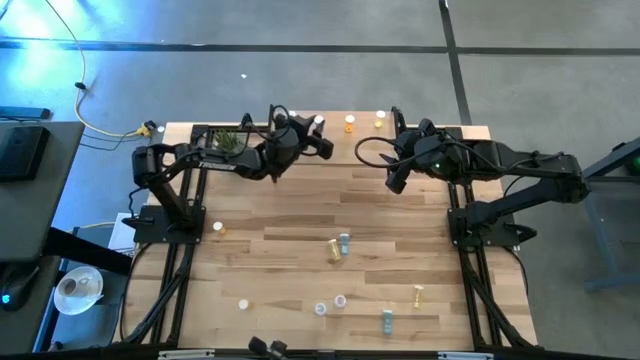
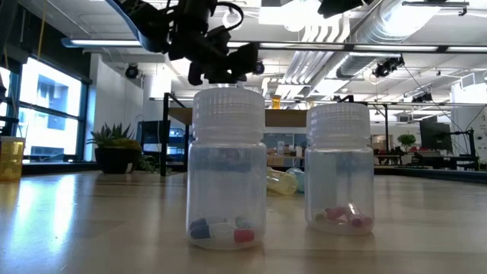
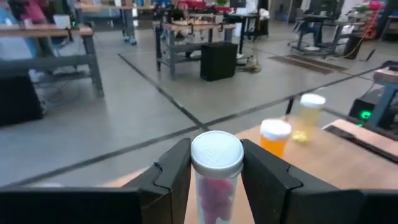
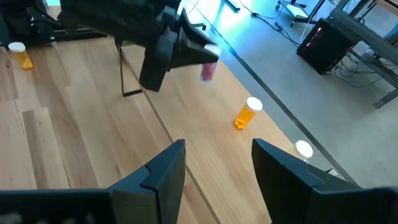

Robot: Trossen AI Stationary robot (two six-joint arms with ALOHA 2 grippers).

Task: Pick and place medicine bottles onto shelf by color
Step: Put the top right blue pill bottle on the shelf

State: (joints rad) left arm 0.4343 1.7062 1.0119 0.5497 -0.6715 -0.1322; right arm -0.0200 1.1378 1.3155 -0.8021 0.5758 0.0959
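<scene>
My left gripper [image 1: 318,133] is out over the table's far edge, shut on a pink medicine bottle [image 3: 216,171] with a white cap. The right wrist view shows this bottle [image 4: 208,71] in the air. An orange bottle [image 3: 274,137] and a yellow bottle [image 3: 309,115] stand upright on their bases just beyond it, near the far edge. My right gripper [image 4: 217,168] hangs open and holds nothing above the table's far right part. The shelf's light board [image 2: 285,119] shows behind two clear bottles in the low view. My left gripper pinches the pink bottle's body just below the white cap [image 3: 216,154], one finger [image 3: 177,171] on each side. The fingers reach about level toward the table's far edge. The bottle stands upright in the hold, lifted clear of the wood.
Several loose bottles lie on the near half of the table, among them a pair [image 1: 338,246] at the middle and one [image 1: 386,319] near the front. Two clear bottles [image 2: 227,171] [image 2: 340,167] stand close to the low camera. A potted plant [image 1: 228,142] sits at the far left.
</scene>
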